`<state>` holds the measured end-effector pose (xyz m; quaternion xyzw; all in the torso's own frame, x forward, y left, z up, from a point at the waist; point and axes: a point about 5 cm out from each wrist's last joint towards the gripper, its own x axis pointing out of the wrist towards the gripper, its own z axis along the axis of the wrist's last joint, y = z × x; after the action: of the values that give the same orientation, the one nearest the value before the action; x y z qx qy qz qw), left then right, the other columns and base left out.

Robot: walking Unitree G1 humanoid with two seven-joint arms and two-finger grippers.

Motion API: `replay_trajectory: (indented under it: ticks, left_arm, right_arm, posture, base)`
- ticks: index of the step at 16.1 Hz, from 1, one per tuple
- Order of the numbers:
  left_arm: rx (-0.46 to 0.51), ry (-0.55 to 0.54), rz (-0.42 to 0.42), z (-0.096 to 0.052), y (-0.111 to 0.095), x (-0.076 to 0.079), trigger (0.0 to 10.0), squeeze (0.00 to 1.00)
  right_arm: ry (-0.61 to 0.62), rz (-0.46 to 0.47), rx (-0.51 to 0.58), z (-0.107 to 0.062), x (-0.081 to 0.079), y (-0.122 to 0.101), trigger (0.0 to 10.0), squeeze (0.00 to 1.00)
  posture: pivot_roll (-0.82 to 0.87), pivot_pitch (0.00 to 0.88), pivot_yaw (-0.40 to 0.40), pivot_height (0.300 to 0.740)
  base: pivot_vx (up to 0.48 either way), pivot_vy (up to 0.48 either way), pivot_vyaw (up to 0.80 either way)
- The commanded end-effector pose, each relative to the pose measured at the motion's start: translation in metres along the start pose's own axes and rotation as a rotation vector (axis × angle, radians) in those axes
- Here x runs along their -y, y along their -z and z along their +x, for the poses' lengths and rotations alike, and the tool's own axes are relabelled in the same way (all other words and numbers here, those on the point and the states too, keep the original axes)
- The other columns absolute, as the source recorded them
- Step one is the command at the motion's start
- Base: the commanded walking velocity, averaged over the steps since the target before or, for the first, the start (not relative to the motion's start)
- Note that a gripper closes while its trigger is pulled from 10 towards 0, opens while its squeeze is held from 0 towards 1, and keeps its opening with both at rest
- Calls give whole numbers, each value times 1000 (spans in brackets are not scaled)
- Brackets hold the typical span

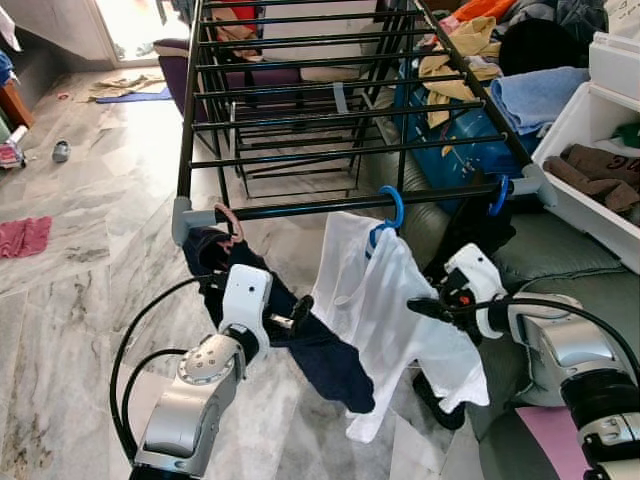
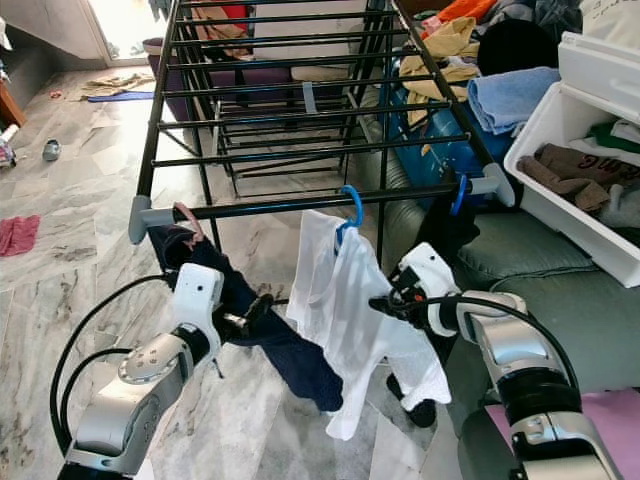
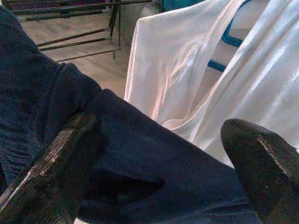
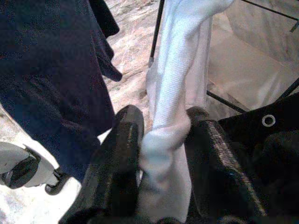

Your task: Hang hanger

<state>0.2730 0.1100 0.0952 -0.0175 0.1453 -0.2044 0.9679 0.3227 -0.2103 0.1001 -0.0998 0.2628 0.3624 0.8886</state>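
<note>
A white shirt hangs on a blue hanger hooked over the front bar of the black drying rack. My right gripper reaches in from the right and is shut on a fold of the white shirt; the fabric is pinched between both fingers. To its left a navy garment hangs from a pink hanger. My left gripper is at that navy cloth, open, its fingers wide apart with the cloth across the gap.
A black garment on another blue hanger hangs at the bar's right end. White bins with clothes and a grey sofa stand on the right. A red cloth lies on the marble floor at left.
</note>
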Motion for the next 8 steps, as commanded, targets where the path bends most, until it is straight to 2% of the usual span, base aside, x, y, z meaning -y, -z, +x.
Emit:
replay_trajectory:
  ticks: [1, 8]
  left_arm:
    - [-9, 1, 10, 1, 0, 1, 10000, 0]
    - [-16, 4, 14, 3, 1, 2, 10000, 0]
  right_arm:
    - [-10, -9, -13, 1, -1, 2, 0, 0]
    - [58, -18, 33, 4, 3, -2, 0, 0]
  posture:
    - [-56, 77, -11, 740]
    - [-60, 70, -9, 740]
  base:
    - [0, 0, 0]
    - [0, 0, 0]
